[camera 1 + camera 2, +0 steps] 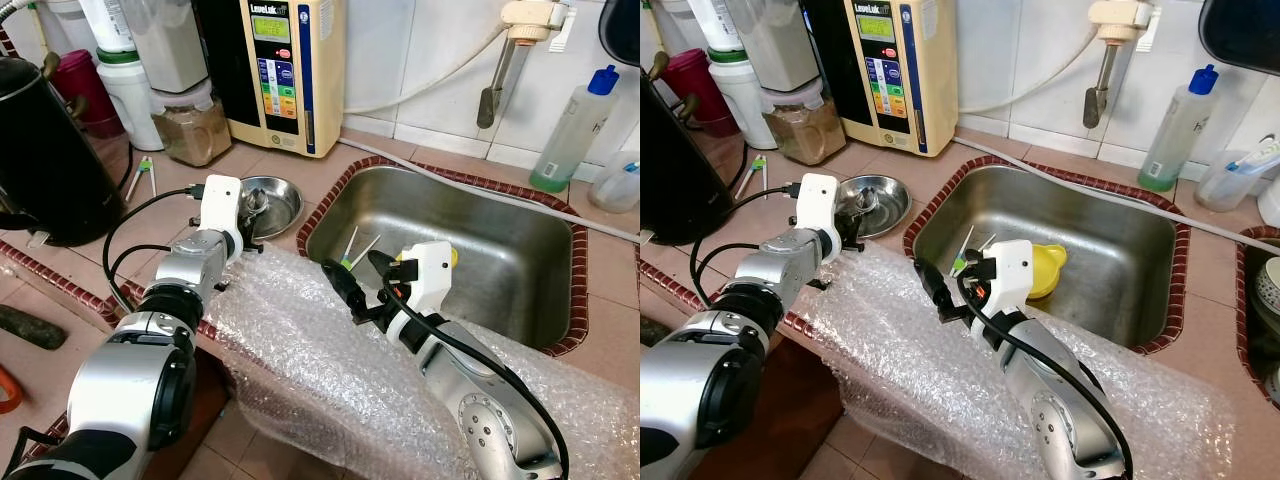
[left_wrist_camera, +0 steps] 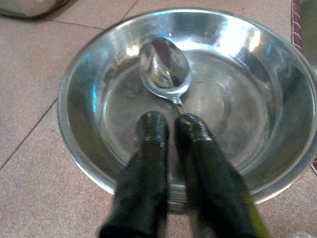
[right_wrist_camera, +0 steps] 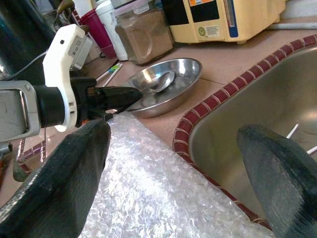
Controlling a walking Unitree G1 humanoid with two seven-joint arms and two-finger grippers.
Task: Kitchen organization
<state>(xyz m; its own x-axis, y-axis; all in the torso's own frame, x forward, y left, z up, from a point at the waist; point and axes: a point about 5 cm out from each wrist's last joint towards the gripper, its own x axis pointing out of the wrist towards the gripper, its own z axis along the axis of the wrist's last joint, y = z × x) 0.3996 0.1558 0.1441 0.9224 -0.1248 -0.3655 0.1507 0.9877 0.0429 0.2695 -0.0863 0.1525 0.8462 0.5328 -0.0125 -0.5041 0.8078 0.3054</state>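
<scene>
A shallow steel bowl (image 1: 285,205) sits on the tiled counter, left of the sink (image 1: 480,225). In it lies a metal spoon (image 2: 166,69), its bowl end resting on the dish floor. My left gripper (image 2: 171,121) reaches over the bowl's near rim (image 2: 74,99), nearly shut, the spoon's thin handle passing under one finger. My right gripper (image 1: 358,275) hovers open above the sink's near-left corner and the bubble wrap, with nothing between its wide-apart fingers (image 3: 74,163). The left gripper (image 3: 116,96) at the bowl shows in the right wrist view.
Bubble wrap (image 1: 300,340) covers the counter's front edge under both arms. The sink holds a yellow object (image 1: 1045,270) and green-tipped sticks (image 1: 352,250). A water machine (image 1: 285,70), powder jar (image 1: 192,128) and black kettle (image 1: 40,150) stand behind; a soap bottle (image 1: 570,130) is far right.
</scene>
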